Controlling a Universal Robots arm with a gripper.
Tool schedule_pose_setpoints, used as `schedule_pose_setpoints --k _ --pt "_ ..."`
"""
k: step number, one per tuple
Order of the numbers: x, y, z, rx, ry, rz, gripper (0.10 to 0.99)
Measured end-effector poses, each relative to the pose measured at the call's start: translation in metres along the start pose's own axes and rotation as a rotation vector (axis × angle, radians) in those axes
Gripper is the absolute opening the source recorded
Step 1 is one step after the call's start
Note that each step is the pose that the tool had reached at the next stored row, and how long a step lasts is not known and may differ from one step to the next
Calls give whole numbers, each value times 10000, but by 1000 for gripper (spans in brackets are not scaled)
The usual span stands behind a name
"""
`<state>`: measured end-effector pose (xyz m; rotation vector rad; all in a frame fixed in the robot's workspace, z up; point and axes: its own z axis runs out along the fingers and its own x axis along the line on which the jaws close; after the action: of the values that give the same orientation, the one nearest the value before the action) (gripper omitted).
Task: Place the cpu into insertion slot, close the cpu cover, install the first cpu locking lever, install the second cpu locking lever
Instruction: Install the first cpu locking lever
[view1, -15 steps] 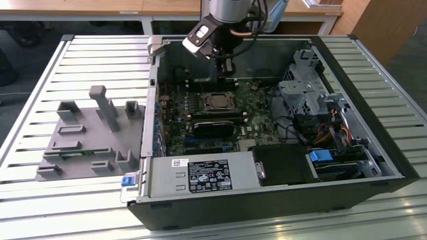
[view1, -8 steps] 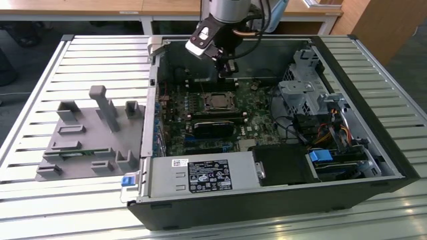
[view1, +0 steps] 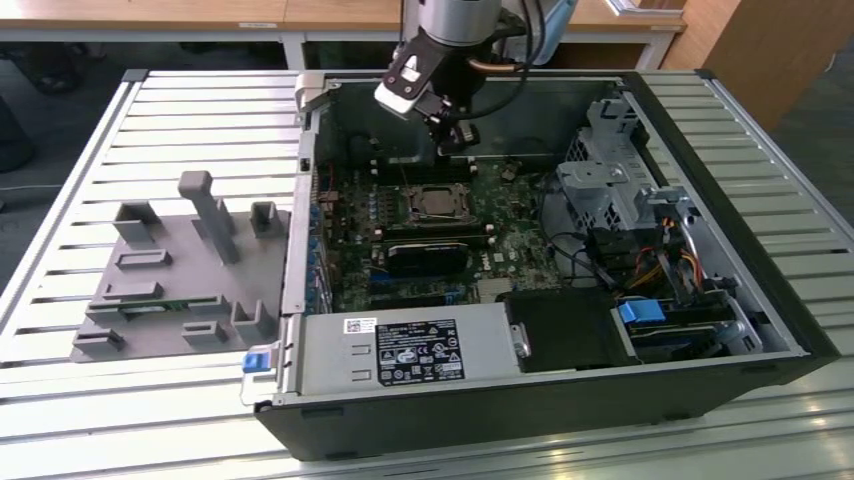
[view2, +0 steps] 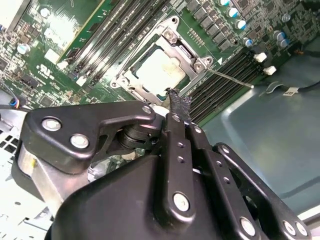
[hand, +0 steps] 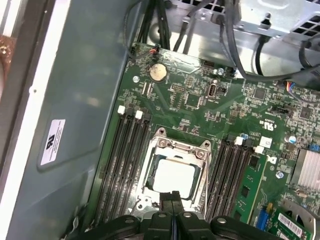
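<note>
Tool pressed together, empty, near cpu lying flat under cpu cover.

A black label on the power supply and a white label on the case wall are pictured; neither is legible.

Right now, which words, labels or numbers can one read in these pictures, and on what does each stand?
White label on case wall: too blurred to read.
Black label on power supply: too small to read.
Print on board: too small to read.
So no text can be quoted.
</note>
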<state>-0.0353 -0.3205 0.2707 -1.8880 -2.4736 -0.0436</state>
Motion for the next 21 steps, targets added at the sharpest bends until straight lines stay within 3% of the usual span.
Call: schedule_pose_setpoints --k 6,21 --pt "0 0 0 27 3 -671 110" --pt "0 0 0 57 7 -1414 110"
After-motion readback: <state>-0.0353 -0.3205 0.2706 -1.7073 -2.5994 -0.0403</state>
